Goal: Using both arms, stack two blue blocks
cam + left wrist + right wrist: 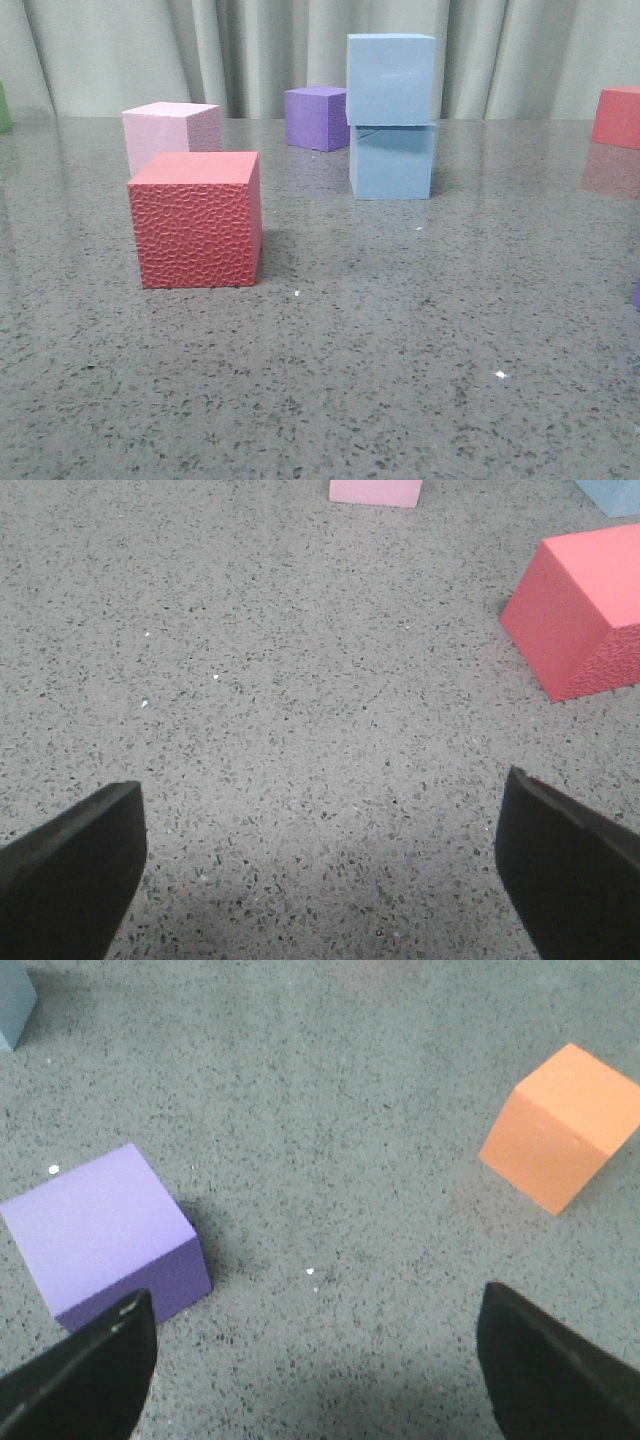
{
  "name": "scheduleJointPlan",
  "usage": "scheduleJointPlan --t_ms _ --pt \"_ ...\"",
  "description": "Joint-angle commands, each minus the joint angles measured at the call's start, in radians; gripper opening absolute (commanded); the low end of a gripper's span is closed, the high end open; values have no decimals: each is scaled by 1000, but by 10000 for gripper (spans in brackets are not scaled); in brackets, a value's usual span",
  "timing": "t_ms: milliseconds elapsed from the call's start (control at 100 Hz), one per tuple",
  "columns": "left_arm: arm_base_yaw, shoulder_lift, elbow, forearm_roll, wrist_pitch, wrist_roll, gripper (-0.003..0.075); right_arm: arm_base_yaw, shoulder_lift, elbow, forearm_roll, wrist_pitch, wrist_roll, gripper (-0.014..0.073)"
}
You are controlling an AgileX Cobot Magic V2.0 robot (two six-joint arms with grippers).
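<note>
Two blue blocks [391, 115] stacked on the table [400, 340].

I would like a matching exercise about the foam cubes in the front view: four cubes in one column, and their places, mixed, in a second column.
Things:
1. red textured foam cube
2. pale pink foam cube
3. upper sky-blue foam cube
4. purple foam cube

Places:
A. on top of the lower sky-blue foam cube
B. nearest the camera
C. directly behind the red cube
D. far back, near the curtain

Pairs: 1-B, 2-C, 3-A, 4-D
</note>
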Motion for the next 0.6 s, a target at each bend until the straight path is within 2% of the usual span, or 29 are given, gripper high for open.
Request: scheduleJointPlan --t_ms 0,60,180,250,350,540,590 --pt "1 5 -23 -40 -78 -10 672 -1 7 -20 -22 -96 -12 594" --pt "1 5 -23 -40 -89 -10 672 -1 7 -20 -22 -104 -12 522" --pt "1 5 -23 -40 -97 -10 631 -1 7 -20 -22 -106 -12 281" --pt "1 5 -23 -40 -102 -10 554 -1 7 -20 -22 -106 -12 109" --pt "1 5 -23 -40 -103 -10 396 -1 7 -20 -22 -106 -12 -72" --pt "1 5 -23 -40 -103 -10 10 -1 7 -20 -22 -107 -12 -68" --pt "1 5 -23 -40 -103 -10 -16 -1 7 -20 -22 -107 -12 -68"
